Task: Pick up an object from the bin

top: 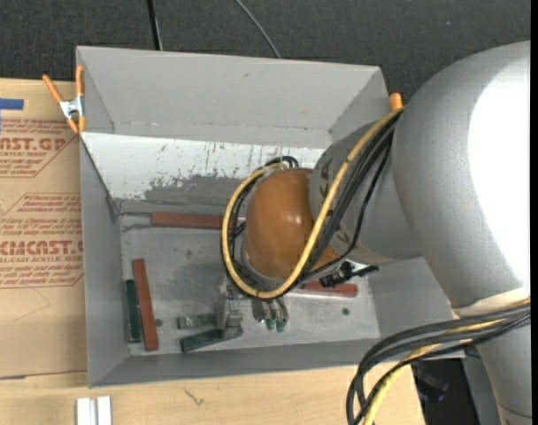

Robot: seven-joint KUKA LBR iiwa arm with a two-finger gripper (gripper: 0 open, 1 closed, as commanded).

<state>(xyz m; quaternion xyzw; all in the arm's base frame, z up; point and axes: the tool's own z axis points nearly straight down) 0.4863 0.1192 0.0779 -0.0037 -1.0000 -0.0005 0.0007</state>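
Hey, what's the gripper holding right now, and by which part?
Cannot be told. The gripper sits low beside a dark green bar; no hold shows.

The arm, with its orange cover [282,220], is reaching into the grey bin [225,87] from three o'clock. The pincer [251,312] is hanging over the floor near the six o'clock wall. A dark green strip [203,340] is lying just at its eight o'clock. At nine o'clock a red-brown stick [145,304] and a dark green stick [130,310] are lying side by side. A red-brown bar [185,222] is lying toward twelve.
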